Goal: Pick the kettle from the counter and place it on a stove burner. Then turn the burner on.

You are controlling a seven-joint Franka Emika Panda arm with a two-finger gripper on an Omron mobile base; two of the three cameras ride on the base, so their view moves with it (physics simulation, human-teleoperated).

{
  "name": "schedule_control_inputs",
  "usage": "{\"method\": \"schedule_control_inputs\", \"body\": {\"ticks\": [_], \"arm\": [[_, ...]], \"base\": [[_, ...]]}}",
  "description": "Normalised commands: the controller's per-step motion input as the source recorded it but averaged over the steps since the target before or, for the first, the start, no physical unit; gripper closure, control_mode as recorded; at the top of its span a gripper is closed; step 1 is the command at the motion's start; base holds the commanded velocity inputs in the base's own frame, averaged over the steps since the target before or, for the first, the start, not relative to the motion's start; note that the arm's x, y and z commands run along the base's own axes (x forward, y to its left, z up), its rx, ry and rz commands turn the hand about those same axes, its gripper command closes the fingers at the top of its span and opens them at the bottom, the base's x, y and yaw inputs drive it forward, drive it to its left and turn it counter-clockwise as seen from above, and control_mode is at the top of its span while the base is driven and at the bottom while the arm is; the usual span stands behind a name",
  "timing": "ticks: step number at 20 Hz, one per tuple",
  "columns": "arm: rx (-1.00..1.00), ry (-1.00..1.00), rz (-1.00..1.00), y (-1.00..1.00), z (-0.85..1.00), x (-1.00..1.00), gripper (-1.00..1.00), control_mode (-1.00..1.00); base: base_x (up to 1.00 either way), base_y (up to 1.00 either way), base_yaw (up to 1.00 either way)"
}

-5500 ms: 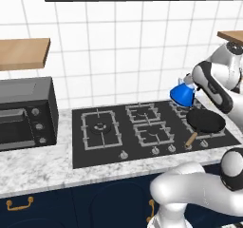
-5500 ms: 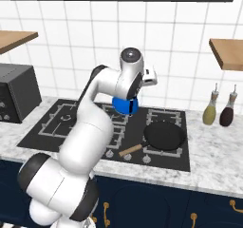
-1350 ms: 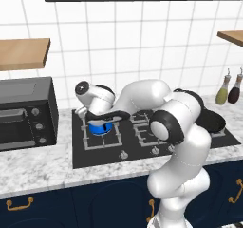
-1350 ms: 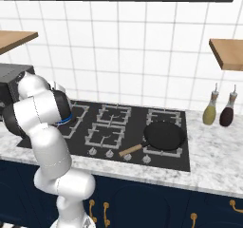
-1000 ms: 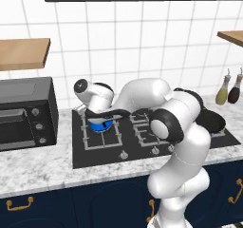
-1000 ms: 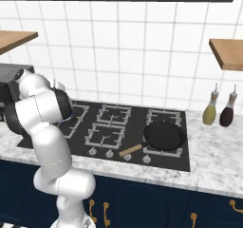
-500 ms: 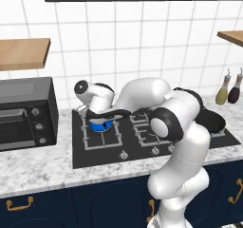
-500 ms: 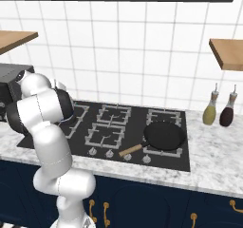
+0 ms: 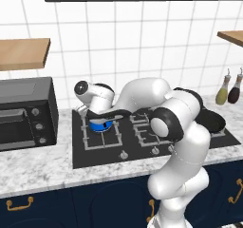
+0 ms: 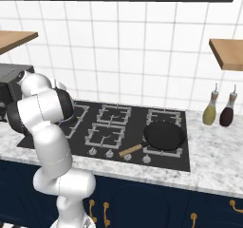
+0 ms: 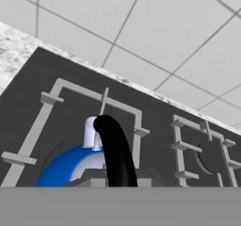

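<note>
Bright blue against black glass, the kettle (image 9: 100, 125) sat within the wide square grate of the stove burner (image 9: 88, 138) at the left end of the cooktop (image 9: 190, 143). In the left base view the white arm reached across from the lower right, its hand hanging low over that burner with the pincer (image 9: 101, 120) right at the kettle's top. The pincer was partly open, with the handle between its fingers. The hand view showed the kettle's thin black handle (image 11: 114, 150) arching up directly in front of the camera, with the blue dome (image 11: 70, 168) and a small white spout (image 11: 90, 132) below it, so the pincer appeared clamped on that handle, though the contact itself was hidden at the bottom edge. Whether the kettle's base rested fully on the grate could not be told.

The speckled marble bench (image 9: 42, 170) ran along the front of the cooktop, above navy cabinets with brass handles (image 9: 19, 204). A black oven (image 9: 23, 112) stood on the bench just left of the cooktop. In the right base view a black frying pan (image 10: 164, 136) with a wooden handle sat on the right-hand burner, well apart from the kettle, and two bottles (image 10: 219, 109) stood on the bench near the tiled wall.
</note>
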Motion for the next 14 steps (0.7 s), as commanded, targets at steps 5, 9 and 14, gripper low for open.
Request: {"method": "schedule_control_inputs", "body": {"ticks": [5,9,14], "arm": [[0.00,0.00,0.00,0.00,0.00,0.00,-1.00,-1.00],[0.00,0.00,0.00,-0.02,0.00,-0.03,-1.00,-1.00],[0.00,0.00,0.00,0.00,0.02,-0.30,-1.00,-1.00]], "base": [[0.00,0.00,0.00],[0.00,0.00,0.00],[0.00,0.00,0.00]]}}
